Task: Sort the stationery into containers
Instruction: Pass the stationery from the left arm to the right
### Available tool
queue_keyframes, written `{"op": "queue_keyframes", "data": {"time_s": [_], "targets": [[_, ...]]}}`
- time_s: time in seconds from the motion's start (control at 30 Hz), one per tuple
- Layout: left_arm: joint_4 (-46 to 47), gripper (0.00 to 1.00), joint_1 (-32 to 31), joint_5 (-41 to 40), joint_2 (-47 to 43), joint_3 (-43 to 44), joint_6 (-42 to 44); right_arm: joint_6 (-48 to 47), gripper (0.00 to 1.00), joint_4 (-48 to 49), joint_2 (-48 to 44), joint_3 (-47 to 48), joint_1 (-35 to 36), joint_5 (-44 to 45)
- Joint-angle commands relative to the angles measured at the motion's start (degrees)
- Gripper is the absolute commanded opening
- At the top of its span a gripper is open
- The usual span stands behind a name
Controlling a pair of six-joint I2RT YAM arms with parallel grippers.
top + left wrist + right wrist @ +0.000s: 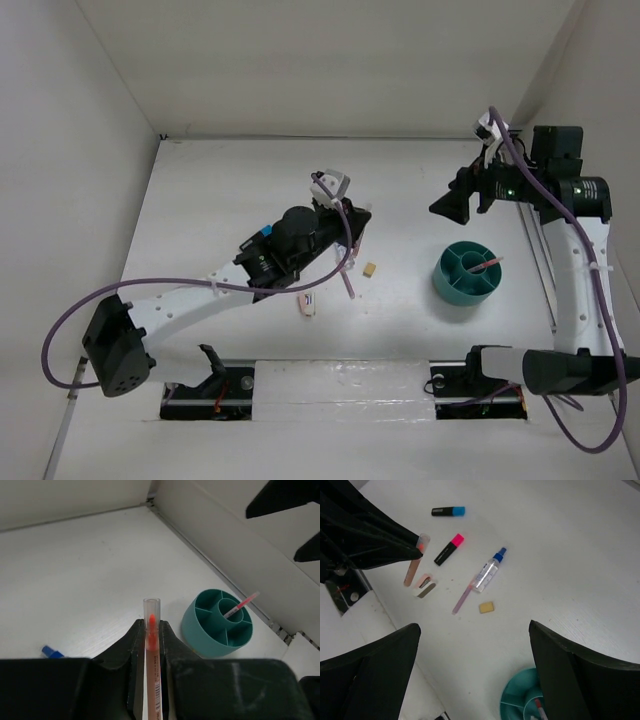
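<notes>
My left gripper (pixel 352 238) is shut on a thin pink-orange pen (pixel 151 645) and holds it above the table; the pen's clear capped end sticks out past the fingertips. It also shows in the right wrist view (pixel 413 567). The round teal organiser cup (pixel 466 278) stands to the right, with one pink pen (pixel 486 266) leaning in its centre compartment. My right gripper (pixel 462 200) is open and empty, raised behind the cup (pixel 517 700). On the table lie a blue-capped highlighter (pixel 448 511), a pink-capped highlighter (pixel 449 549), a clear bottle (pixel 488 570), another pink pen (pixel 462 599), a tan eraser (pixel 487 607) and a pinkish stapler (pixel 425 585).
White walls close in the table at the back and on both sides. A rail (pixel 540 270) runs along the right edge next to the cup. The arm bases sit at the near edge.
</notes>
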Motion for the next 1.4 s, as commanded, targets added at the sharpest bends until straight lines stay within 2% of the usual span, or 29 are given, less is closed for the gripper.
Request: {"op": "queue_keyframes", "data": {"time_s": [0.0, 0.1, 0.23, 0.3, 0.43, 0.73, 0.93, 1.07, 1.23, 1.37], "targets": [[12.14, 0.00, -1.07, 6.87, -1.01, -1.71, 7.46, -1.75, 0.95, -4.88, 0.73, 5.79, 1.03, -5.61], [13.47, 0.00, -3.00, 6.88, -0.40, -1.71, 13.70, -1.75, 0.94, -6.11, 0.74, 6.85, 1.56, -6.41], [15.75, 0.00, -10.01, -0.90, 1.01, -1.71, 22.14, -1.05, 0.88, -6.11, 1.27, 6.85, 1.56, -6.41], [15.76, 0.00, -11.35, -2.52, 2.06, -0.84, 24.26, -0.36, 0.83, -6.11, 1.27, 6.33, 2.17, -6.41], [15.76, 0.00, -12.05, -1.91, 3.39, -0.04, 24.88, 1.58, 0.80, -4.63, 1.79, 4.84, 4.10, -4.91], [21.20, 0.00, -14.08, -6.64, 3.39, -0.57, 27.95, 2.11, 0.73, -4.09, 1.27, 0.70, 6.65, -4.91], [23.05, 0.00, -18.47, -9.98, 6.28, 1.53, 32.26, 2.64, 0.70, -3.48, 1.27, 0.08, 7.36, -5.96], [23.05, 0.00, -18.48, -10.61, 7.69, 2.24, 32.26, 2.64, 0.68, -3.48, 1.27, 0.08, 7.36, -6.50], [24.28, 0.00, -18.48, -11.22, 7.69, 2.24, 32.78, 2.64, 0.59, -3.48, 1.27, -0.97, 7.36, -5.97], [25.42, 0.00, -18.48, -12.72, 7.69, 2.77, 33.32, 2.12, 0.59, -4.00, 1.27, -0.97, 8.58, -5.97]]}}
